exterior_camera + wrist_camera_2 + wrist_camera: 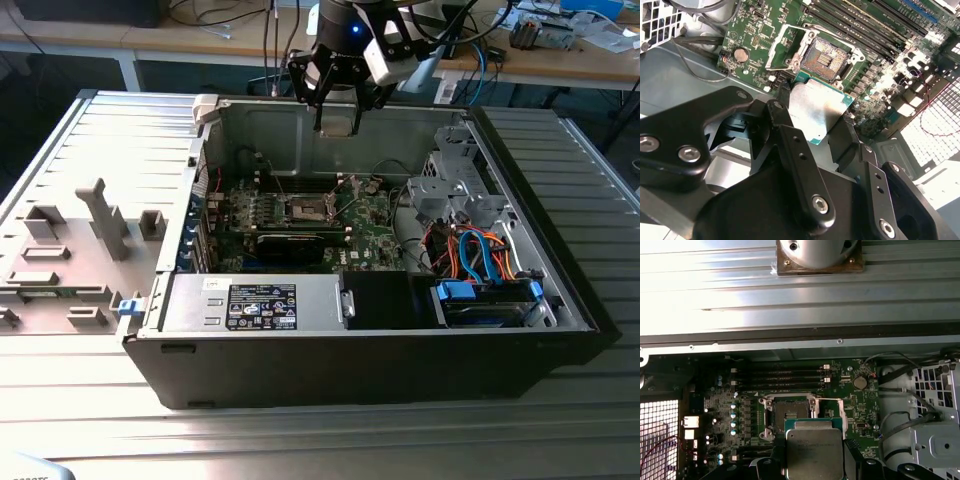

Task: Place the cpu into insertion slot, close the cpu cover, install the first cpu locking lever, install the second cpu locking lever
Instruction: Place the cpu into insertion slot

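My gripper (337,115) hangs over the open computer case, above the back wall, shut on the cpu (338,123). In both wrist views the cpu (815,109) (814,452) is a silvery square chip with a tan-green edge, pinched between the black fingers (781,114). The insertion slot (827,57) (789,416) (305,208) lies bare on the green motherboard below, dark in the centre with a silver rim. The cpu cover (784,46) stands swung open beside the slot. The cpu is well above the slot and apart from it.
Long memory slots (865,25) run beside the socket. A black expansion card (290,245), a labelled power supply (255,305) and a drive cage with blue and orange cables (480,260) fill the case. A grey side panel with blocks (90,230) lies at the exterior view's left.
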Robot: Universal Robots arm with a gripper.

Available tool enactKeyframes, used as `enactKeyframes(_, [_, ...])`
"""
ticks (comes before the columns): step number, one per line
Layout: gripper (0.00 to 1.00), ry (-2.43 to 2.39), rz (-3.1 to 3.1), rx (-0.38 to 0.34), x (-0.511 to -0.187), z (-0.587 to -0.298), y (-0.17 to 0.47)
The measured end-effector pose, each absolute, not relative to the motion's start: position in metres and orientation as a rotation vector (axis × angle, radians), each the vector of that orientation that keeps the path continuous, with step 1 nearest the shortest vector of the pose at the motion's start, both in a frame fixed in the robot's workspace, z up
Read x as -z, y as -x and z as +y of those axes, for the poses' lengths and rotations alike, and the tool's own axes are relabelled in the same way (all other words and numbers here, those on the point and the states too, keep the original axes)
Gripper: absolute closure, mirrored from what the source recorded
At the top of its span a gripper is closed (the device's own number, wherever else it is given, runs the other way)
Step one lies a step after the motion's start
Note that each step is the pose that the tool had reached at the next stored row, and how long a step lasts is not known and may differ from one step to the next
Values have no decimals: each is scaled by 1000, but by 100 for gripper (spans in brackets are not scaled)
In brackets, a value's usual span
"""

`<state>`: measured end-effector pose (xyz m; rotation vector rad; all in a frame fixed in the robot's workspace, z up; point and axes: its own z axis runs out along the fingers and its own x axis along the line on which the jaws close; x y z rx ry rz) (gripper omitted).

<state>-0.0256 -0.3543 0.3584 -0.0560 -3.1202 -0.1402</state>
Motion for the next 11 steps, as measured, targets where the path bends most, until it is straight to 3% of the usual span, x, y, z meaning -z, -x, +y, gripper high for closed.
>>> enactKeyframes(11, [45, 70, -3120, 140, -358, -354, 26])
